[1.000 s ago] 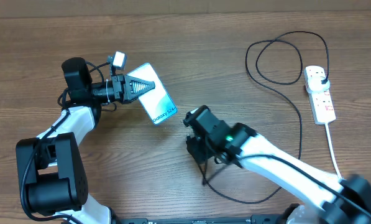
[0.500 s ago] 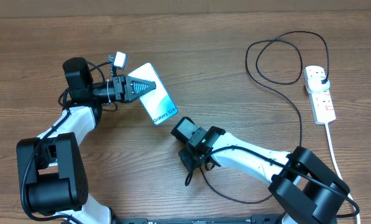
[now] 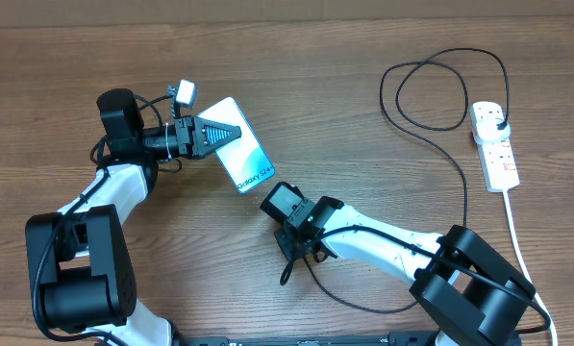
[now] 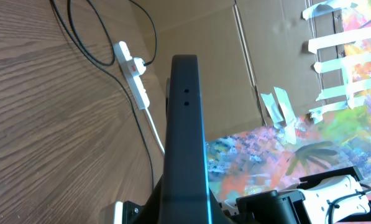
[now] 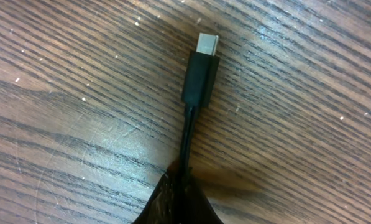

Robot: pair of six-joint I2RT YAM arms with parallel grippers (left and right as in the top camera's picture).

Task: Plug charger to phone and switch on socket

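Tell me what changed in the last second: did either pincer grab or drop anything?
The right pincer came down to the table at the end of the charger cable, then clamped shut on the cable just behind its connector tip. Nothing was dropped. The left pincer holds the phone as before; the white power strip and the cable's loop have not moved.

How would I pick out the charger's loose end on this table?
On the wooden table, find the right gripper near the front middle, close to the phone. It is shut on the thin black charger, whose short end pokes out past it. That end is a black sleeve with a bare metal tip, unlike the far end plugged into the white socket.
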